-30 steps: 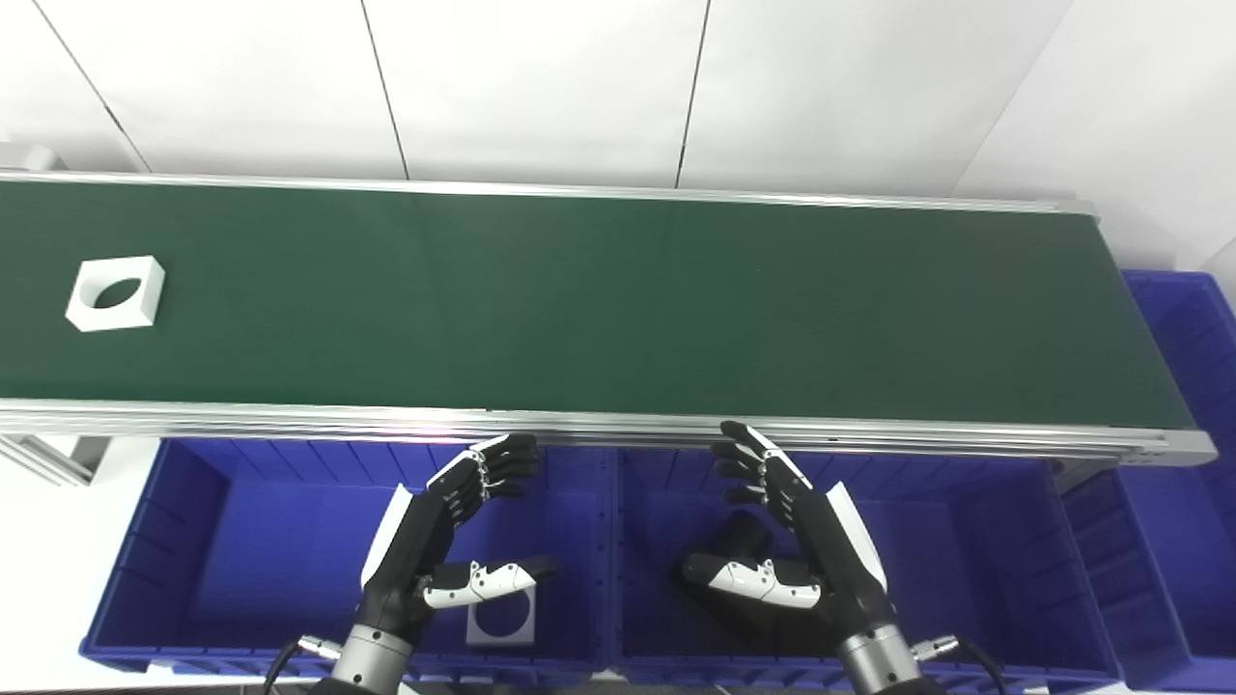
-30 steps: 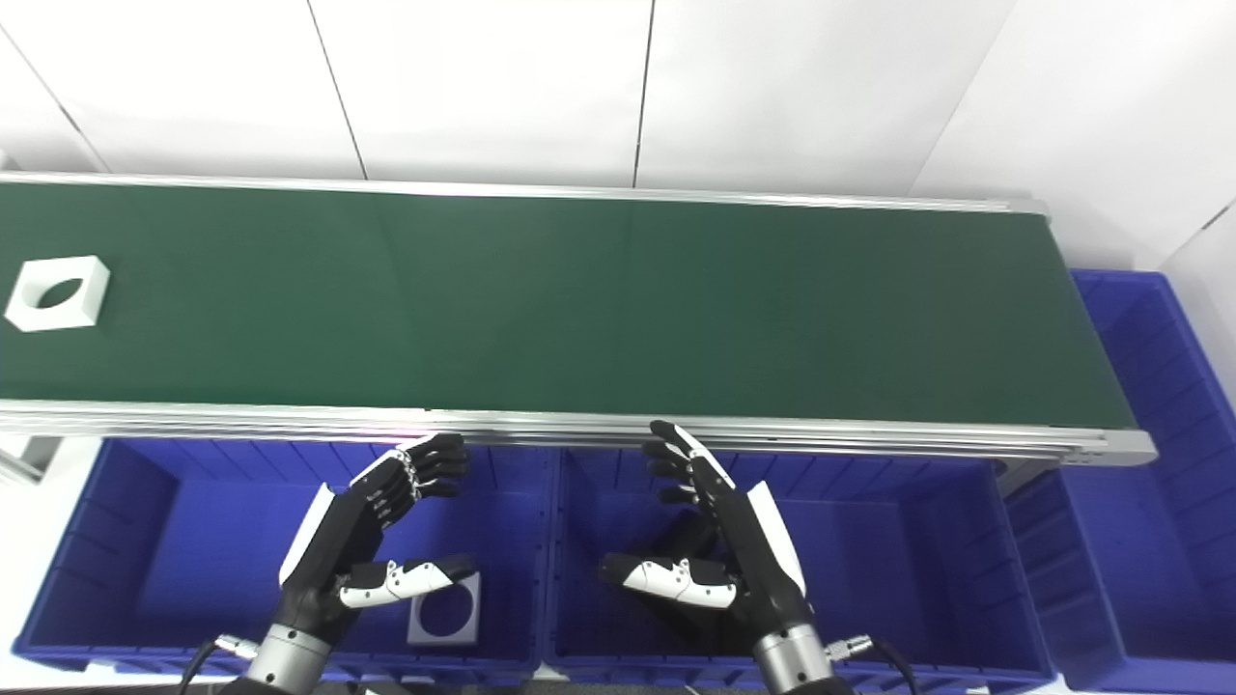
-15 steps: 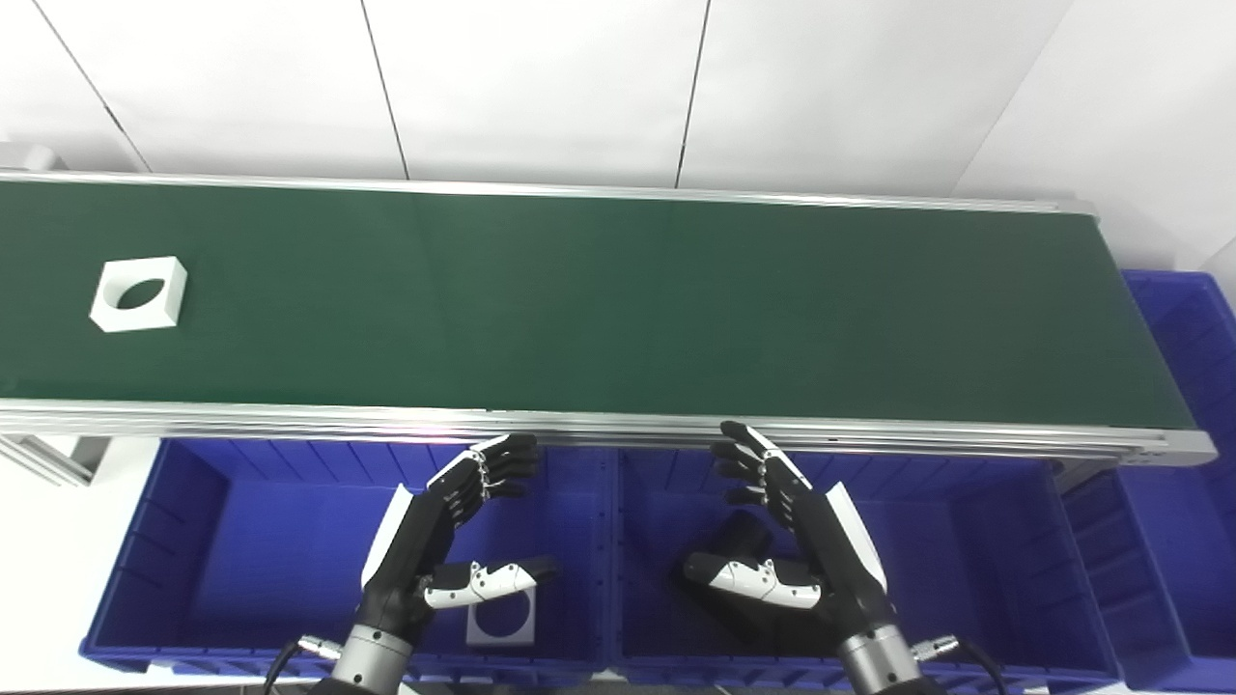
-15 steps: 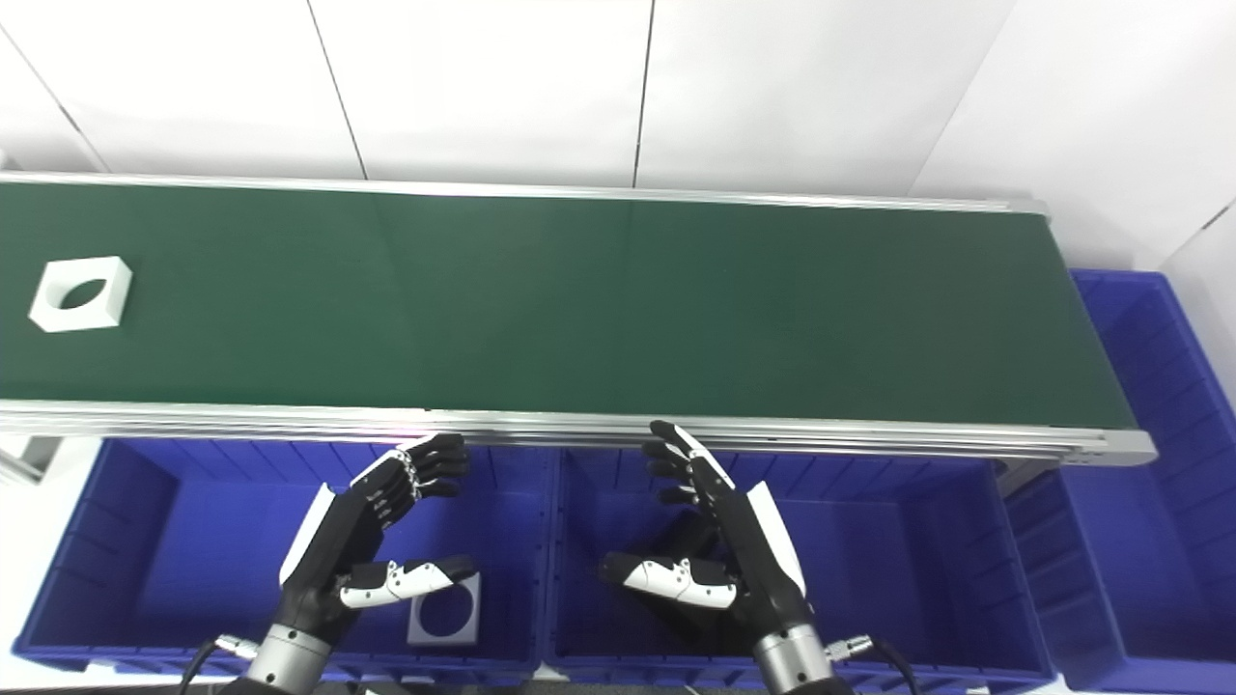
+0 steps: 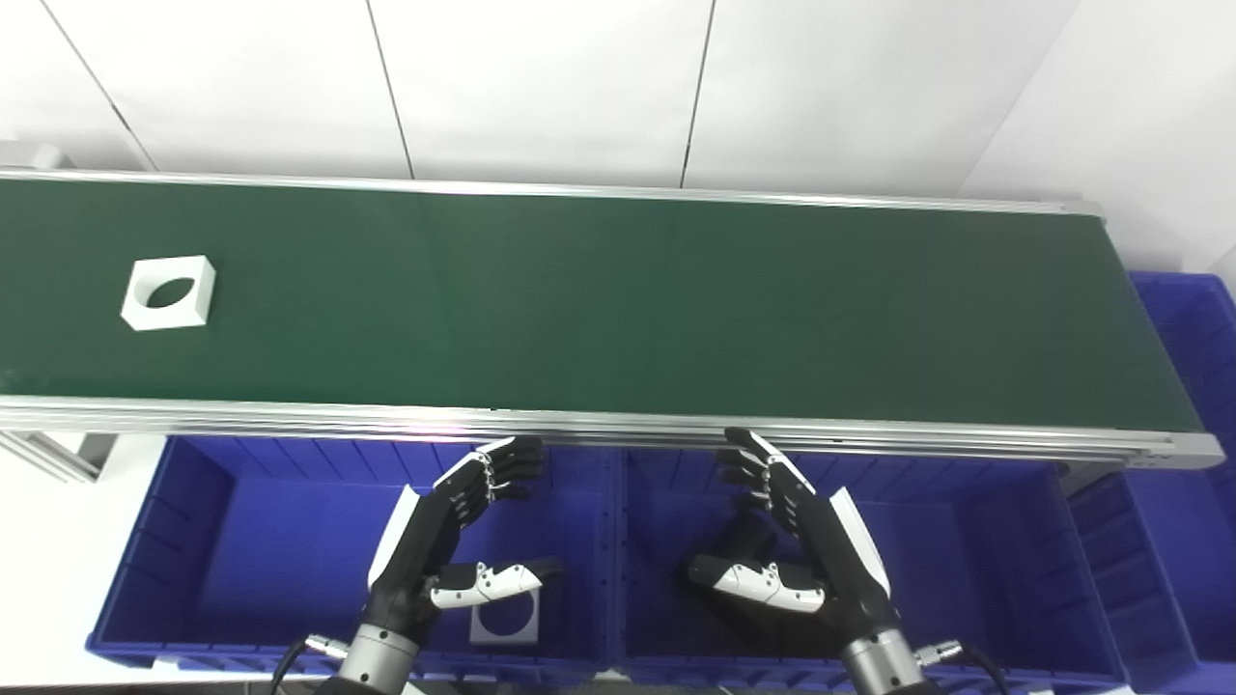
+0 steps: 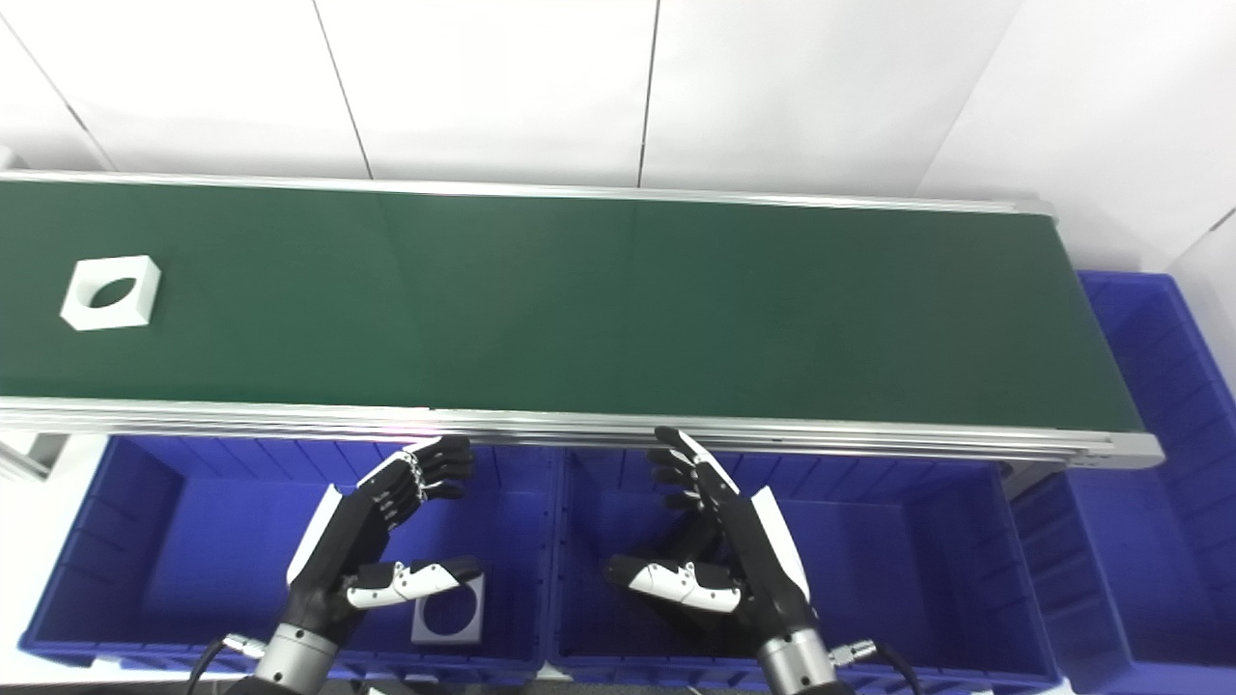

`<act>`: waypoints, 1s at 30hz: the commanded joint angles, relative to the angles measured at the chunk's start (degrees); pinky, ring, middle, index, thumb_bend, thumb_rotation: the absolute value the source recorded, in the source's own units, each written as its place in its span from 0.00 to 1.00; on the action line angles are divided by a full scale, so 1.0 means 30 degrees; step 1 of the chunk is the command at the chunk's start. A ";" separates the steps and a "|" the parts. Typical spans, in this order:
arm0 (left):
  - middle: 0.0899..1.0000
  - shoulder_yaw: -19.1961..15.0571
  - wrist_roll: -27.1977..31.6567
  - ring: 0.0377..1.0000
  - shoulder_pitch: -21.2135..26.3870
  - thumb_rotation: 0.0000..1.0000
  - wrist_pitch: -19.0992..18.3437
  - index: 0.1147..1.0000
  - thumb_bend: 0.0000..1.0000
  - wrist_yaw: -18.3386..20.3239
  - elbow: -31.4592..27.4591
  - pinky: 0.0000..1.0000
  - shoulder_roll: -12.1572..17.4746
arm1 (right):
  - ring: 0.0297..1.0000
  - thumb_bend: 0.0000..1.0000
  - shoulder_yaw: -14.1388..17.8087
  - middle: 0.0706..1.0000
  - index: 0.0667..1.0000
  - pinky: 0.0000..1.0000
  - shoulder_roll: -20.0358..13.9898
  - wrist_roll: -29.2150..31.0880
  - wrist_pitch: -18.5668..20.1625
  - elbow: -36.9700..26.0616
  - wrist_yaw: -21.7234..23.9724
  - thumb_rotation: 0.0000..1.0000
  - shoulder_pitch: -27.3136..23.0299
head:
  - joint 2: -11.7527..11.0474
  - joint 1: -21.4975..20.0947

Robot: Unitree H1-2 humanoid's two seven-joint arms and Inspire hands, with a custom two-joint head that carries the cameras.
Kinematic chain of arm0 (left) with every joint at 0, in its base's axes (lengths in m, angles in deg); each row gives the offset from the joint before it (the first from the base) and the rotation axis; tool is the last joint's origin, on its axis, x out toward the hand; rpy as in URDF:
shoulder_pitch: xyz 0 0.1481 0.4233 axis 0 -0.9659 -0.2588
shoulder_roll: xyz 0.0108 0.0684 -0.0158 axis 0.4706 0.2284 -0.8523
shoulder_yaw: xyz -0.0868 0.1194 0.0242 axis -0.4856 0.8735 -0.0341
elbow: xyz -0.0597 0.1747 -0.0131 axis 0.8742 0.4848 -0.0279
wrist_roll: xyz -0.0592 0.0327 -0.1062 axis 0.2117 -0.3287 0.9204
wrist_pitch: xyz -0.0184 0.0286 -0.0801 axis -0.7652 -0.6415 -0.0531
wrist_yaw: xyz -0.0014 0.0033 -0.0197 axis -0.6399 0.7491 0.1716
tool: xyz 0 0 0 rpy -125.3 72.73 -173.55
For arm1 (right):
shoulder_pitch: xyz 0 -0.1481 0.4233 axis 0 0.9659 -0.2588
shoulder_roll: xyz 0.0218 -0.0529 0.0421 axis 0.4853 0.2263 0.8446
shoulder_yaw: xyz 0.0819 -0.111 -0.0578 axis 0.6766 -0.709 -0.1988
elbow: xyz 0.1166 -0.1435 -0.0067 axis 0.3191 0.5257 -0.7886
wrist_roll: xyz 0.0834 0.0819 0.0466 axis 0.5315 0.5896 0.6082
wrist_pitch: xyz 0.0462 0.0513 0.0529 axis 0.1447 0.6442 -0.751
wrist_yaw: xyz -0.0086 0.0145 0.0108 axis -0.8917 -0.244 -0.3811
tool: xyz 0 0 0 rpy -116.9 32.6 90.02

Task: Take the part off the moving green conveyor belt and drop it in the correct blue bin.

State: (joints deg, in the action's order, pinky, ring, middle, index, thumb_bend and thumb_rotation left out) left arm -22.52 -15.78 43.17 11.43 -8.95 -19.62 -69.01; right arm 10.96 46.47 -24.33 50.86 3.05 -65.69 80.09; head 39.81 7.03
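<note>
A white square part with a round hole (image 5: 169,292) lies on the green conveyor belt (image 5: 618,299) at its far left; it also shows in the right eye view (image 6: 110,291). My left hand (image 5: 444,541) is open and empty above the left blue bin (image 5: 241,541). My right hand (image 5: 797,550) is open and empty above the middle blue bin (image 5: 975,569). Both hands hover just in front of the belt's near rail, far from the part. A similar white square part with a hole (image 5: 504,620) lies in the left bin, partly hidden by my left thumb.
Another blue bin (image 5: 1193,405) stands past the belt's right end. The belt's aluminium rail (image 5: 618,425) runs between my hands and the belt. White wall panels stand behind the belt.
The white part has travelled right along the belt. Both hands have stayed open in place above the bins. The view has shifted slightly.
</note>
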 commanded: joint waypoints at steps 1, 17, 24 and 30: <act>0.75 0.0229 -0.0208 0.76 0.0141 0.26 0.0840 0.74 0.82 -0.0335 -0.0058 0.72 -0.0266 | 0.82 0.91 0.0158 0.84 0.91 0.72 -0.0344 0.0540 -0.1624 -0.0192 0.0115 0.45 0.0036 | -0.0473 0.1235; 0.71 0.1913 -0.1129 0.71 0.0800 0.16 0.0853 0.70 0.87 -0.2646 0.1415 0.68 -0.0292 | 0.85 0.88 0.0573 0.87 0.94 0.78 -0.1138 0.2007 -0.3072 0.1489 0.0707 0.40 -0.0168 | -0.3002 0.3109; 0.70 0.2396 -0.0788 0.70 0.1008 0.14 0.0848 0.69 0.87 -0.3113 0.1611 0.66 0.0031 | 0.85 0.88 0.0609 0.87 0.94 0.77 -0.1055 0.1892 -0.3041 0.1629 0.0716 0.39 -0.0184 | -0.3327 0.2811; 0.69 0.2452 -0.0281 0.70 0.0880 0.15 0.0850 0.68 0.88 -0.3168 0.1057 0.65 0.0174 | 0.83 0.87 0.0610 0.85 0.93 0.73 -0.0941 0.2067 -0.3573 0.1914 0.0719 0.35 -0.0289 | -0.3372 0.2792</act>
State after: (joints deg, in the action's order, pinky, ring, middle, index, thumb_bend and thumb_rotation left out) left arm -15.30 -17.02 45.36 11.65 -17.71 -14.36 -68.59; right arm 12.43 43.32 -19.12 43.69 9.64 -63.45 79.87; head 29.62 15.47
